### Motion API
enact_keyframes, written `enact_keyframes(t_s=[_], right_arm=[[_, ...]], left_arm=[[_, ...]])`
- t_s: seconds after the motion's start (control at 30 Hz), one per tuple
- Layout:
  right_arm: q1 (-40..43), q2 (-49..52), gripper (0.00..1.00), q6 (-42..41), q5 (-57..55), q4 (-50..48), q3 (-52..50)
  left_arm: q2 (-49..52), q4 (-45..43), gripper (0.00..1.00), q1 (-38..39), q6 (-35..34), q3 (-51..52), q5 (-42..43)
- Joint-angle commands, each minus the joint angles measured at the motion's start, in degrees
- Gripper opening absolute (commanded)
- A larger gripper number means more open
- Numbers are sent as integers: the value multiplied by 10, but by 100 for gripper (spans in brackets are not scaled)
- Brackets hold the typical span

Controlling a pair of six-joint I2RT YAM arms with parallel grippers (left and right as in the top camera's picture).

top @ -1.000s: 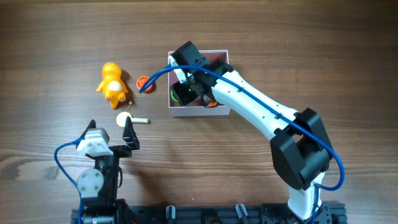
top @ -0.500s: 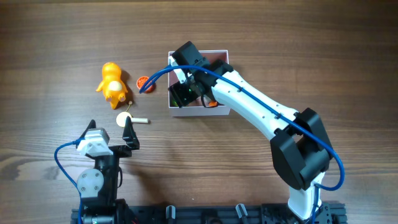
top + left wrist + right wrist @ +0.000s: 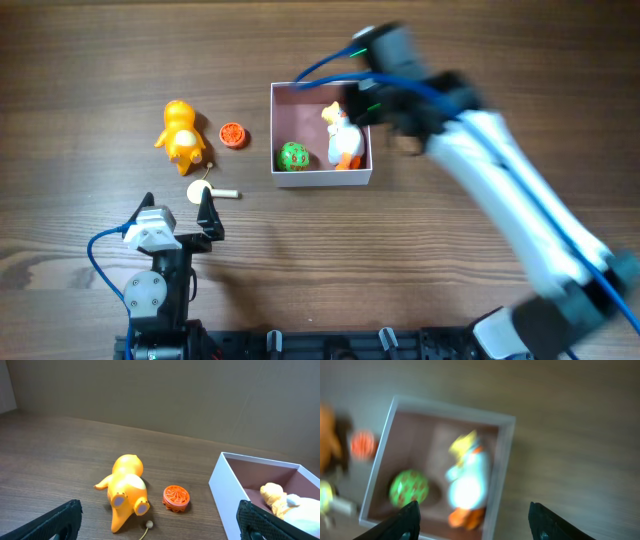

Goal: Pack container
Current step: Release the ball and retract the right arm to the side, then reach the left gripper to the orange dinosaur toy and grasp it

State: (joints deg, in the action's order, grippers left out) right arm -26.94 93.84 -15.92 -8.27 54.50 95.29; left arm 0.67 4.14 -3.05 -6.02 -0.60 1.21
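Observation:
The container (image 3: 320, 181) is a square white-walled box with a pinkish-brown inside, at the table's middle. A green ball (image 3: 292, 157) and a white duck toy (image 3: 345, 143) lie in it. My right gripper (image 3: 372, 100) is blurred, above the container's far right corner, open and empty. The right wrist view looks down on the container (image 3: 452, 410), the ball (image 3: 409, 488) and the duck (image 3: 469, 480) between the open fingers (image 3: 472, 522). My left gripper (image 3: 178, 210) is open and empty near the front left. It faces the back of the table, with the container (image 3: 227, 490) off to its right.
An orange animal toy (image 3: 181, 133) (image 3: 126, 491) and a small orange disc (image 3: 233, 134) (image 3: 176, 497) lie left of the container. A small cream piece with a stick (image 3: 205, 190) lies in front of them, just ahead of the left gripper.
My right gripper has risen out of the container and swung right, and is still moving fast. The green ball it was over now lies free inside. The left arm has not moved.

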Motion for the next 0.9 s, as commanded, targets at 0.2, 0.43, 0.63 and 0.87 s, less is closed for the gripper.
enact_keyframes(t_s=[0.2,0.43,0.63,0.87], right_arm=[[196,-64,100,9,-33,71,7],[208,-64,100,9,-33,71,7],[208,-64,100,9,-33,70,7],[208,-64,100,9,-33,70,7]], left_arm=[[-5,2,100,2,13,3,5],[-5,2,100,2,13,3,5],[-5,2,100,2,13,3,5],[-5,-5,100,2,9,3,65]])
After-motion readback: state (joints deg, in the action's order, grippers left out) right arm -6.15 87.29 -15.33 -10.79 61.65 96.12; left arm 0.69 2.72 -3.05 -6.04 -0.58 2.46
